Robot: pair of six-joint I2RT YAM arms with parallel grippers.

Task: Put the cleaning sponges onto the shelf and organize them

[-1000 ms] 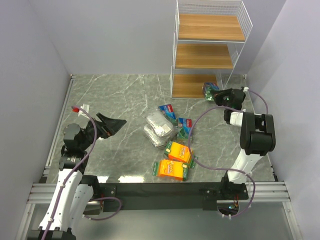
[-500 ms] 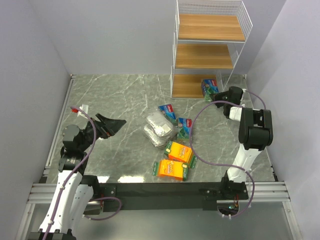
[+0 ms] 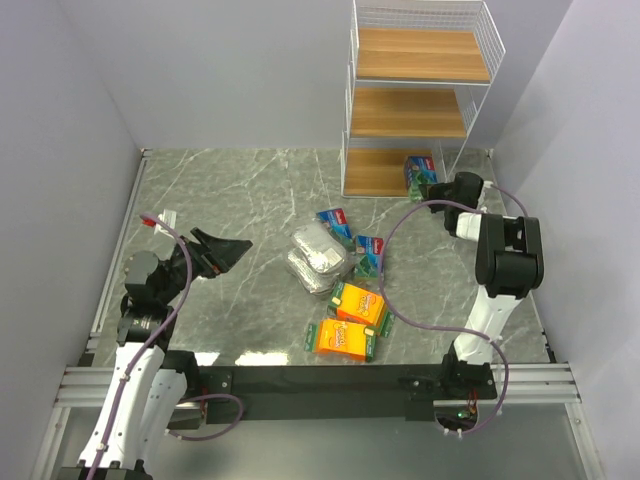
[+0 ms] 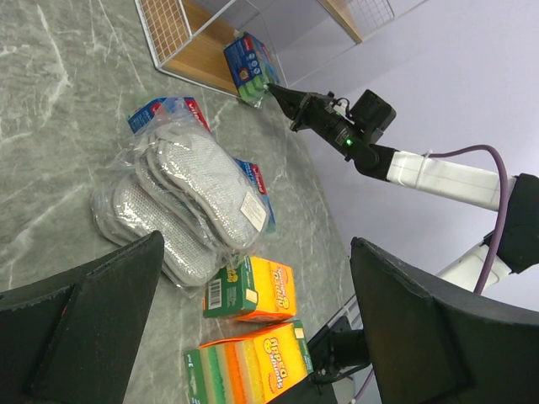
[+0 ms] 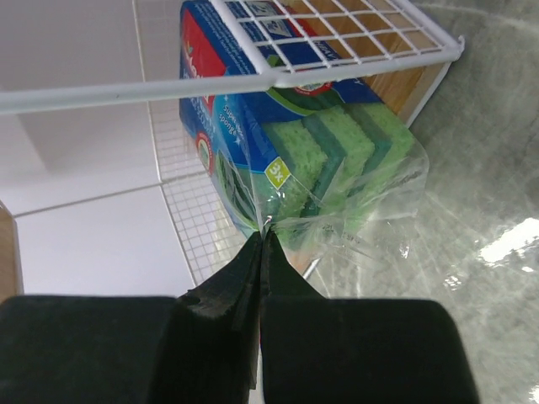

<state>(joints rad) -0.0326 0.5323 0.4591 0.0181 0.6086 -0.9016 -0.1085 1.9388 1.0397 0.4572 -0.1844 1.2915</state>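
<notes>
**A thin pinch on the wrapper, right at the wire rim**

The right gripper (image 5: 263, 242) is closed tight on the clear crimped edge of a blue-and-green pack (image 5: 296, 143), not on the sponges inside. In the overhead view this pack sits at the right end of the lowest tier of the shelf (image 3: 405, 110), upper right of centre. In the wrist view a white wire bar (image 5: 227, 84) crosses the upper frame over the pack. I cannot tell whether the pack rests fully on the board.

The likeliest trouble is the film: such a slight hold may slip or tear if the pack drags against the wire. The pack could also snag on the rim or tip back onto the table (image 3: 240, 190). A hard push might shift the rack itself.

The left gripper (image 3: 228, 248), at middle left, stands wide and holds nothing. The other packs (image 3: 345, 338) lie bunched at centre, some touching, so lifting one may drag a neighbour
</notes>
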